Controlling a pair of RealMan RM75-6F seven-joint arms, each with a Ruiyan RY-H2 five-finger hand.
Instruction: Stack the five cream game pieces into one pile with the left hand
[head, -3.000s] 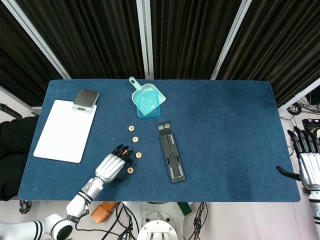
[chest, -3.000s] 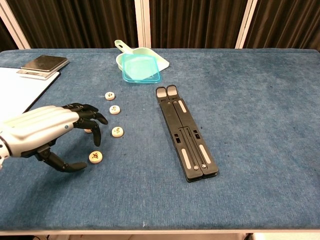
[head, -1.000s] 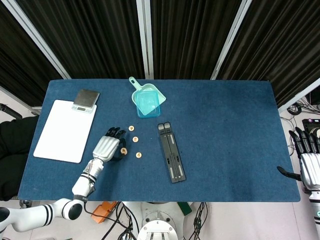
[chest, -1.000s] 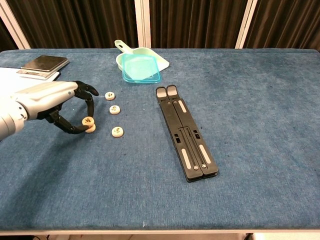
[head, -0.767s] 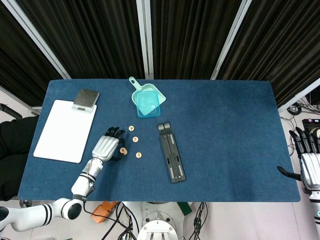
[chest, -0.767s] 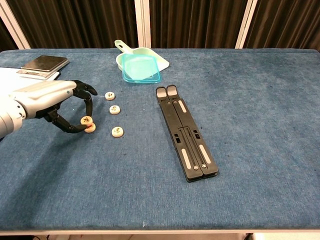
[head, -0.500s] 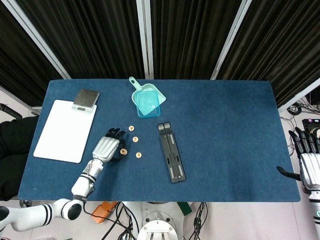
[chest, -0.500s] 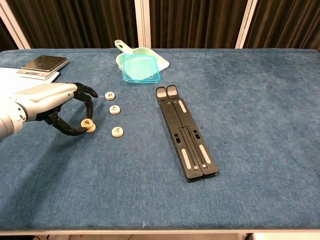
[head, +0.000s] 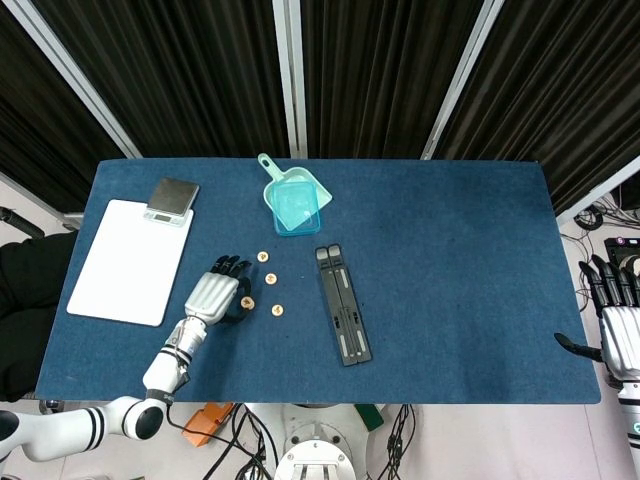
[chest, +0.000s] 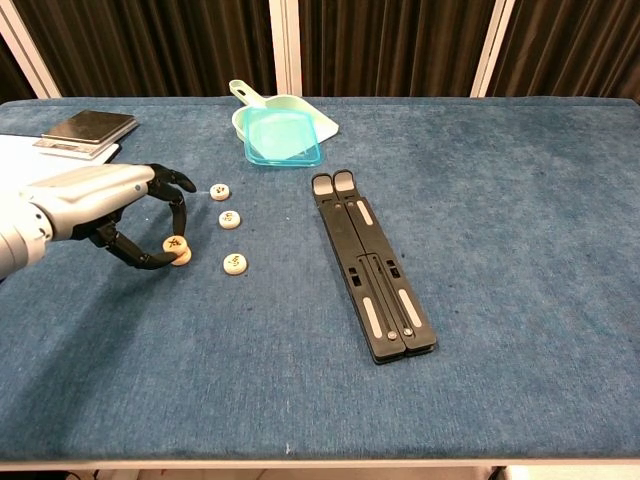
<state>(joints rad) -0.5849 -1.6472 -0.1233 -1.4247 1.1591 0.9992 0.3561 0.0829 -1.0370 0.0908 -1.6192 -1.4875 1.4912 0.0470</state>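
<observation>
Since three seconds ago our left hand (chest: 105, 205) has travelled away from the near edge of the surface (chest: 520, 300), carrying one cream game piece (chest: 173, 244) with it. We now hold that piece pinched between thumb and fingertip, just above a second piece (chest: 182, 257) lying on the blue fabric; whether the two touch cannot be told.

Three further pieces lie loose to the right of the hand: the near one (chest: 234, 263), the middle one (chest: 229, 218) and the far one (chest: 219, 191). They form a short line running away from the robot, apart from one another. The coming move turns on this: the lower piece sits slightly to the right of the held one, so we judge a small shift right before descent and release is required.

All pieces are small flat discs, cream, with a dark mark on top; they should stack flush if centred. The surface covering is a napped cloth, which may let a disc tilt.

Our right hand (head: 612, 325) rests off the right edge, well apart, fingers spread and empty
</observation>
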